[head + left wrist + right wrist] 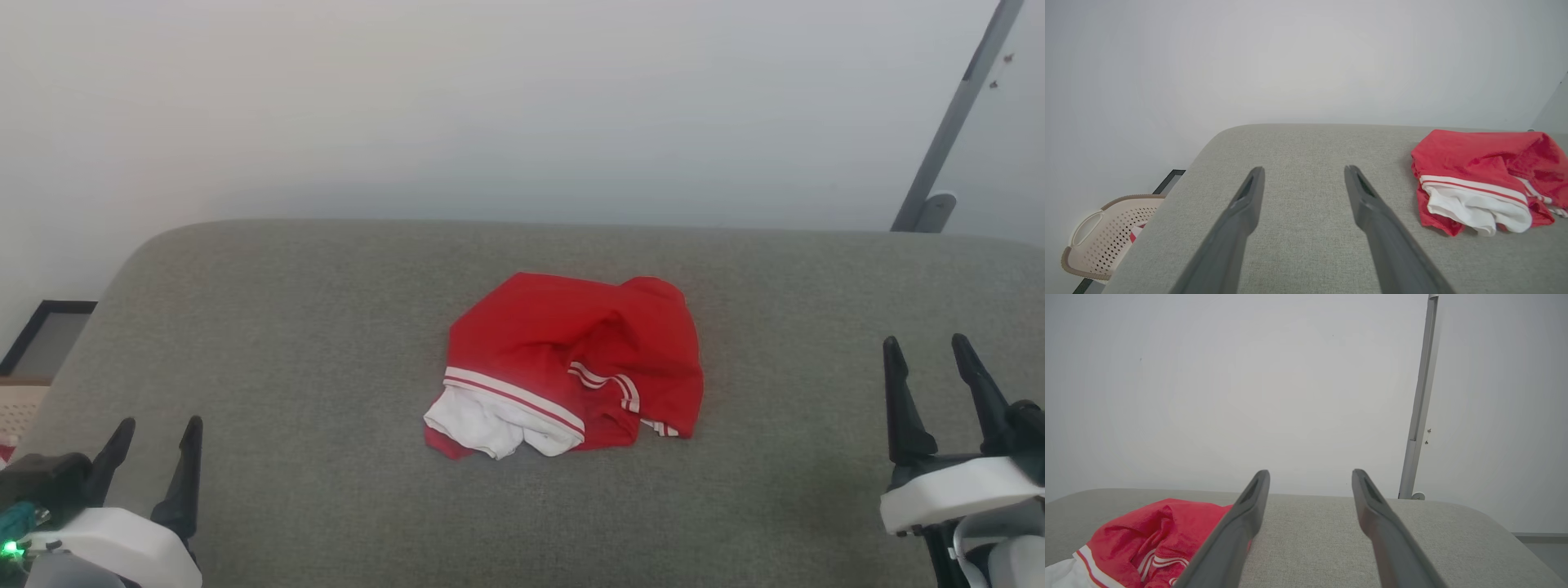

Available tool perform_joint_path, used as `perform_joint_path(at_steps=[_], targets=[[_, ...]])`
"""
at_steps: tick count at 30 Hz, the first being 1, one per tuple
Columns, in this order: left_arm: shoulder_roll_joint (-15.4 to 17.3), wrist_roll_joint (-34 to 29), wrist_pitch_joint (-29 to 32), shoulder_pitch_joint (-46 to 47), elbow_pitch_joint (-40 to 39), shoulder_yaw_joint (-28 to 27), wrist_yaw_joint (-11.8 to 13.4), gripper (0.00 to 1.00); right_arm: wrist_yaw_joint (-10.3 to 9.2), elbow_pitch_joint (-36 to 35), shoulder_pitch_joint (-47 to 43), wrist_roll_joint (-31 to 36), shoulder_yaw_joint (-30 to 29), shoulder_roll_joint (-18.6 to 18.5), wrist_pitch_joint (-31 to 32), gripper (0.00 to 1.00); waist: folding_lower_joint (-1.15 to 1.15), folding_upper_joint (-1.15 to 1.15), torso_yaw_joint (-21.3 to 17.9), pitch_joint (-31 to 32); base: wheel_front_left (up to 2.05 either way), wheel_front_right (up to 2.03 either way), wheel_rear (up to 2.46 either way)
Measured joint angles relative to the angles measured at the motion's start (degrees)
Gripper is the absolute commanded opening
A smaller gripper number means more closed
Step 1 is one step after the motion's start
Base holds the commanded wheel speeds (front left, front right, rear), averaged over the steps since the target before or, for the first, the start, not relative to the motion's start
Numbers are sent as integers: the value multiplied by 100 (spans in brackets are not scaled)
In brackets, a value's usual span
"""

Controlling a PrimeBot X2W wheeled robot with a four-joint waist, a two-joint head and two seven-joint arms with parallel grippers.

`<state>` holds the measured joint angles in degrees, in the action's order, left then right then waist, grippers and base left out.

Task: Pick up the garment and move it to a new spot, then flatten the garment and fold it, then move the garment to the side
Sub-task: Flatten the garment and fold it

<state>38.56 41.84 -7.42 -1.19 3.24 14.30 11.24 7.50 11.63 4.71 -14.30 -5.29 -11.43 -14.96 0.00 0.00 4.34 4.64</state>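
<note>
Red with white striped cuffs, the garment (571, 363) is lying crumpled on the grey fabric surface (326, 327), well apart to the right of the left hand (161, 420) and to the left of the right hand (924, 340); both hands are hovering spread wide, holding nothing

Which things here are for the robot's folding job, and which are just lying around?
For the job: garment, crumpled on the grey cushion; left tool and right tool, both open and empty.
Just lying about: beige basket with holes, grey pole by the wall, dark frame.
</note>
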Motion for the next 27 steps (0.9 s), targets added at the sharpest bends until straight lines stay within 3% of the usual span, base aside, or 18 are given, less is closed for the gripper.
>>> perform_joint_path(at_steps=[5,11,27], targets=[[77,-1,109,48,-70,41,-45,100,1,-19,42,29,73,20,0,100,0,0,-92,-69,0,0,0],[269,44,670,686,-149,218,-335,100,1,-74,241,29,187,69,0,100,0,0,-342,-273,0,0,0],[275,361,2898,2479,482,1152,-1209,100,0,-179,665,30,310,243,0,100,0,0,-1279,-964,0,0,0]])
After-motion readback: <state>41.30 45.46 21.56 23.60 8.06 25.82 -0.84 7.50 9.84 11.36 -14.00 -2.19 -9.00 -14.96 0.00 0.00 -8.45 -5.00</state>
